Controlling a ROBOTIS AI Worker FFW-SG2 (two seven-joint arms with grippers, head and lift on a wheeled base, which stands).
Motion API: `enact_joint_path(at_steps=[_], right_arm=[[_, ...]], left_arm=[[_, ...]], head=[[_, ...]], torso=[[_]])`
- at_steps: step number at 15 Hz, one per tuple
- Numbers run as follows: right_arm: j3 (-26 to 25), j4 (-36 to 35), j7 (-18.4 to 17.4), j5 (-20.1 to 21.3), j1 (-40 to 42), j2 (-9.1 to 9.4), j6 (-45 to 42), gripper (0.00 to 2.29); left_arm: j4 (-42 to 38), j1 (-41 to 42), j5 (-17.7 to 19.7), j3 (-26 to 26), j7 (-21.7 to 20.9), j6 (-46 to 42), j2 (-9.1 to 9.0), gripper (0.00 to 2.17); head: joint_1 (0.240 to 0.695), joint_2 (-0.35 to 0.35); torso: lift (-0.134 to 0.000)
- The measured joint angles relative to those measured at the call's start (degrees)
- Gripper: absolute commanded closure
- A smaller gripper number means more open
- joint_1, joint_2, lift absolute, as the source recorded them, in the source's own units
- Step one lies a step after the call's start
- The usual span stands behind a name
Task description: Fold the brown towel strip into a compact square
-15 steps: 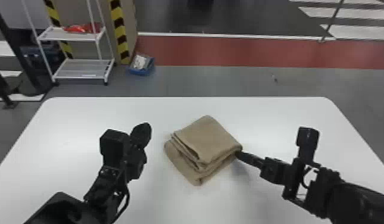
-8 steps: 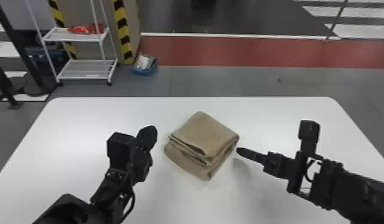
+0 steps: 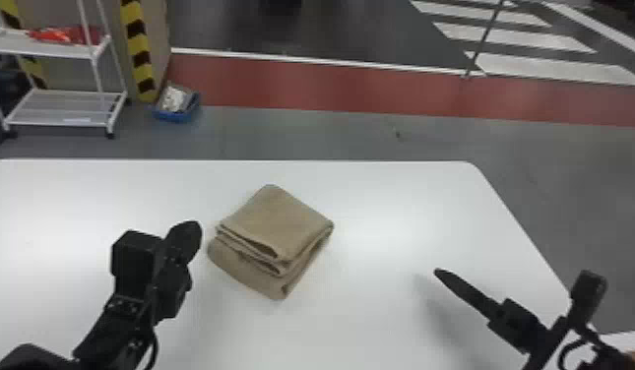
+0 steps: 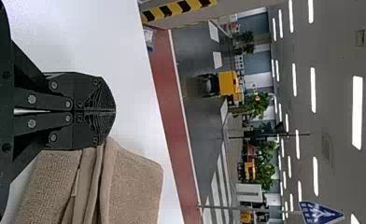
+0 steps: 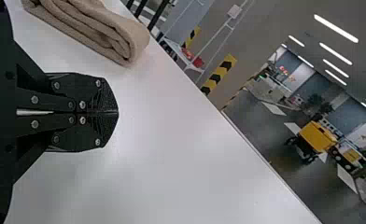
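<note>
While the left gripper (image 4: 116, 111) and right gripper (image 5: 118, 112) have empty, clenched jaws, the brown towel (image 3: 276, 221) lies between them on the bench (image 3: 380, 315), apparently soft, light; pinch all layers at the rounded fold (image 5: 135, 43).

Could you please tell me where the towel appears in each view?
Head view: the towel, left of centre, on the table.
Left wrist view: close beside the left gripper, cut off by the picture's edge.
Right wrist view: off to one side of the right gripper, also cut off.
Shared landmark: the yellow-and-black striping.
</note>
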Motion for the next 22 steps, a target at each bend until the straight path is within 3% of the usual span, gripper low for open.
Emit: enact_joint_path(at_steps=[1, 5, 16, 22], right_arm=[[-2.06, 0.31, 0.89, -0.95, 0.52, 0.00, 0.38, 2.02], [-5.67, -2.13, 1.62, -4.46, 3.76, 0.06, 1.76, 2.02], [-8.60, -5.29, 3.97, -7.13, 6.13, 0.80, 4.32, 2.02], [-8.51, -5.93, 3.97, -7.22, 6.26, 0.93, 4.68, 2.02]], left_arm=[[0.51, -0.50, -0.15, -0.29, -0.21, 0.51, -0.09, 2.06], [3.22, -3.89, -0.10, -1.39, -2.63, 4.29, -0.80, 2.06], [7.39, -7.72, -1.68, -0.92, -4.80, 9.61, -1.17, 2.06], [3.62, -4.67, -0.90, -0.76, -6.53, 10.47, -0.73, 2.06]], head=[[0.695, -0.287], [0.695, -0.329], [0.695, -0.315], [0.695, -0.331]], torso=[[-0.124], [-0.124], [-0.124], [-0.124]])
